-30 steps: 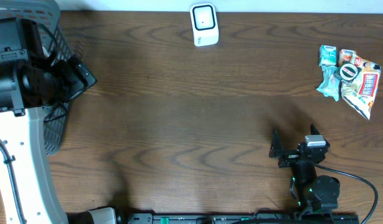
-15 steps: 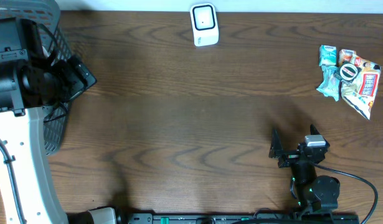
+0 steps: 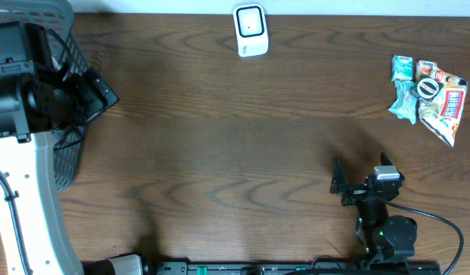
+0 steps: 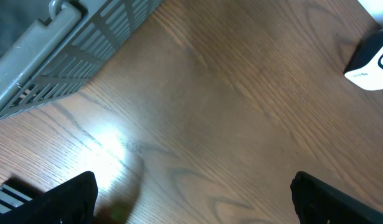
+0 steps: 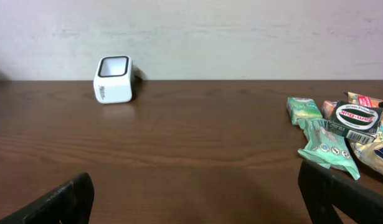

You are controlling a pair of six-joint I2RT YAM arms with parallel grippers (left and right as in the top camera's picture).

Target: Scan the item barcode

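A pile of packaged items (image 3: 427,97) lies at the table's far right, with green packets (image 5: 321,138) and a dark round-labelled one (image 5: 357,118) among them. The white barcode scanner (image 3: 251,30) stands at the back edge, also showing as the white box (image 5: 113,79) ahead of the right wrist camera and at the corner (image 4: 373,57) of the left wrist view. My right gripper (image 3: 361,174) is held open above the table near the front right, well short of the pile, nothing between its fingers. My left gripper (image 4: 192,199) hangs open over bare wood at the far left, empty.
A grey slatted basket (image 3: 63,46) stands at the back left corner, its wall (image 4: 73,46) close to my left gripper. The left arm's white body (image 3: 32,198) covers the left edge. A pale wall runs behind the table.
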